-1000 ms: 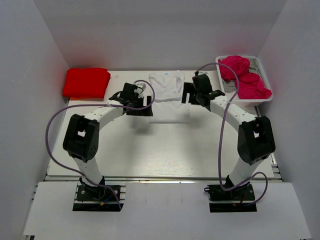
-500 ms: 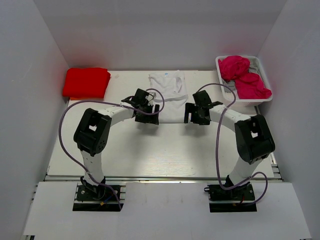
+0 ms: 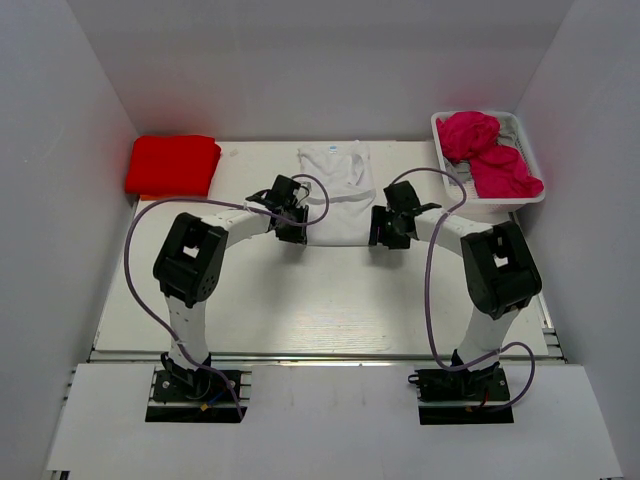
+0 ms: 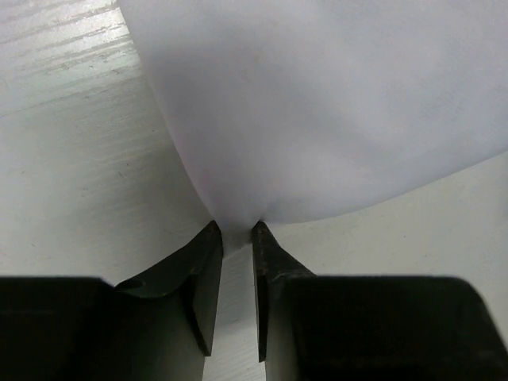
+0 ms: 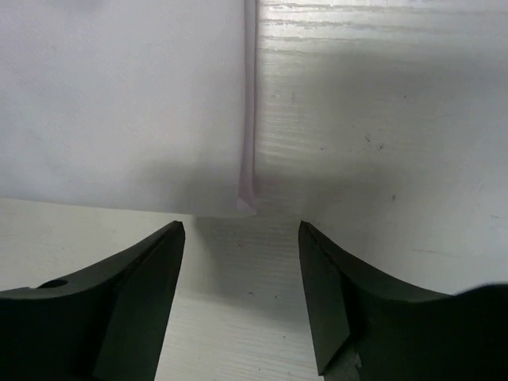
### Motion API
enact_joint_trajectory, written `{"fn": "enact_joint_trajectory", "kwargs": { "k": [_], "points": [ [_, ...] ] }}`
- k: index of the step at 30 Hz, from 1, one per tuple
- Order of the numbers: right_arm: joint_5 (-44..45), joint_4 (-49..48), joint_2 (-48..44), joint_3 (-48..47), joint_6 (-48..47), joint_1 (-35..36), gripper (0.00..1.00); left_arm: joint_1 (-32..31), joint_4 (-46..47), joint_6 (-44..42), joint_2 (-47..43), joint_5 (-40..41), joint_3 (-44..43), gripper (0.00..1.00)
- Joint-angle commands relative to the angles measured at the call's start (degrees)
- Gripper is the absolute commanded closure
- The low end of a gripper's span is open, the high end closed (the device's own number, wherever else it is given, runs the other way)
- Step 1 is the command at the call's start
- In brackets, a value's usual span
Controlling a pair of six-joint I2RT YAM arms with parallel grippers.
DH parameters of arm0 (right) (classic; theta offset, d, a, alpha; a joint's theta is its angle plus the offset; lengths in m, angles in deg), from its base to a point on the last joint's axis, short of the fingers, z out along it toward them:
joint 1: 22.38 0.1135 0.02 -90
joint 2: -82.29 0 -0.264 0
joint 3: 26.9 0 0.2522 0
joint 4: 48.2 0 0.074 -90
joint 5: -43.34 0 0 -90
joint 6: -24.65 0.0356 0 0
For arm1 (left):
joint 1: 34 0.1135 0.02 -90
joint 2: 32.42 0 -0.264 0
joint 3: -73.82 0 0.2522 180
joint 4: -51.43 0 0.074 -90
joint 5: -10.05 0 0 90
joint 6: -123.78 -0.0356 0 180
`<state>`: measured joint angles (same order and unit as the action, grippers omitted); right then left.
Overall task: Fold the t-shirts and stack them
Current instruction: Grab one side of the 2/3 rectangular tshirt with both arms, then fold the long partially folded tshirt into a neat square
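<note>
White table [image 3: 300, 300] carries the white t-shirt [image 3: 338, 190] flat, centre-back. Moved from its sides to the near hem, the left fingers [image 4: 198, 278] are closing on one corner and the right fingers [image 5: 135, 309] gape just short of the other; a hem fold seems next.

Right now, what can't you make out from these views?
- Top view: the fingertips of the left gripper and right gripper are hidden under their own wrists.
- Wrist views: the white t-shirt is cut off by frame edges.
- Top view: the magenta-pink t-shirts in the basket are bunched, so they can't be counted.
- Top view: the neck label print is too small.
</note>
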<state>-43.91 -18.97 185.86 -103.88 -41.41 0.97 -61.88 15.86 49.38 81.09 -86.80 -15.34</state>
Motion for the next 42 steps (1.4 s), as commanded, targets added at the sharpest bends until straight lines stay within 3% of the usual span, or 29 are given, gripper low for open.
{"fn": "enact_joint_trajectory", "kwargs": {
  "k": [1, 2, 5, 9, 12, 17, 23, 32, 38, 42],
  "points": [
    [-1.6, -2.6, 1.2, -1.6, 0.4, -0.2, 0.37, -0.2, 0.5, -0.4, 0.0, -0.4, 0.1, 0.69],
    [-1.9, -3.2, 1.1, -1.1, 0.2, -0.3, 0.41, -0.2, 0.5, -0.4, 0.0, -0.9, 0.1, 0.73],
    [-2.1, -5.0, 1.5, -0.5, 0.0, -0.1, 0.83, -0.2, 0.5, -0.4, 0.7, -0.9, -0.5, 0.87],
    [-2.2, -4.8, 1.9, -0.9, -0.1, -0.1, 0.86, -0.2, 0.5, -0.4, 1.9, -1.4, -1.7, 1.0],
    [-2.2, -5.5, 1.2, -0.2, -0.4, -0.2, 1.0, -0.2, 1.3, -0.4, 1.9, -1.4, -0.5, 1.0],
    [-4.1, -8.5, -2.0, 3.3, -2.0, -0.1, 1.0, -0.2, 6.6, -0.4, -3.1, -2.6, 4.4, 1.0],
    [-5.7, -10.0, -6.3, 7.8, -4.0, 0.4, 1.0, -0.2, 6.1, -0.4, -7.1, -6.1, 6.3, 1.0],
    [-7.4, -8.7, -25.5, 22.4, -3.4, 1.4, 1.0, -2.0, 5.6, 2.9, -23.4, -9.7, 19.0, 1.0],
    [-11.0, -5.2, -34.2, 23.2, -2.7, 3.1, 1.0, -3.2, 3.0, 4.0, -32.5, -11.7, 18.5, 1.0],
    [-6.2, -5.1, -37.4, 18.5, -3.1, 3.1, 1.0, -3.2, 1.7, 6.3, -34.3, -5.1, 13.9, 1.0]
  ]
}}
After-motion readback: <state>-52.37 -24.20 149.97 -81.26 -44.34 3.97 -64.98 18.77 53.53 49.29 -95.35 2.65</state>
